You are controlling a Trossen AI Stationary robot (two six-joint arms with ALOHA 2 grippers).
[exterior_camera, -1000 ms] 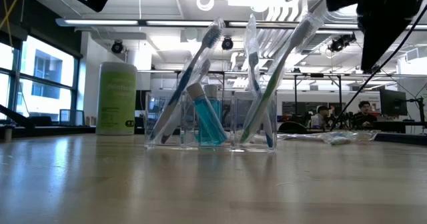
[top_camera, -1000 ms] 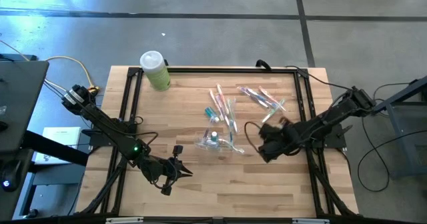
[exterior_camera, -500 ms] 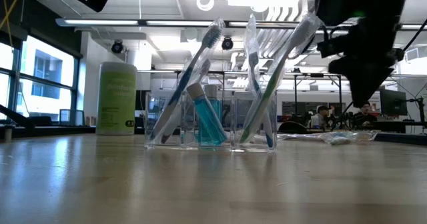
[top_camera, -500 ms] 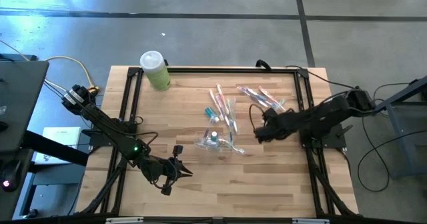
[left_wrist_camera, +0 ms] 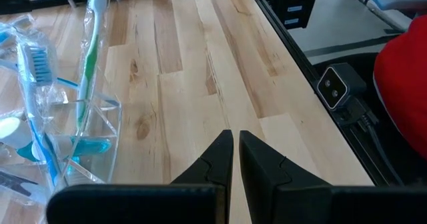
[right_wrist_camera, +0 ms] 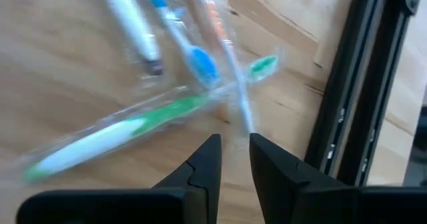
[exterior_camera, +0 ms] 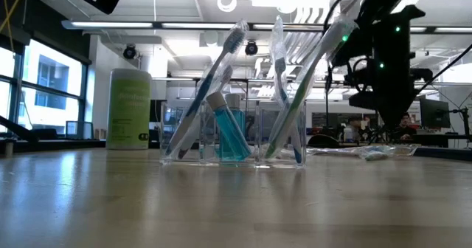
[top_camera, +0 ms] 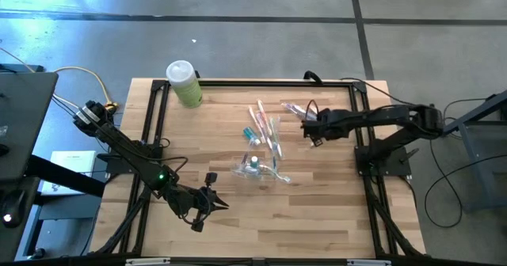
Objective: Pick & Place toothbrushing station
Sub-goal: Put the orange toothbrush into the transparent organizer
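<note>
Bare wood surrounds the pressed-together left end effector (top_camera: 207,205); right end effector (top_camera: 310,131), seemingly narrowly parted, tops loose toothbrushes (top_camera: 297,110).

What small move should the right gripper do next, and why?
Probably lower onto the plastic-wrapped toothbrushes lying loose on the wooden table: the right gripper hangs just above them, fingers nearly together and holding nothing.
</note>
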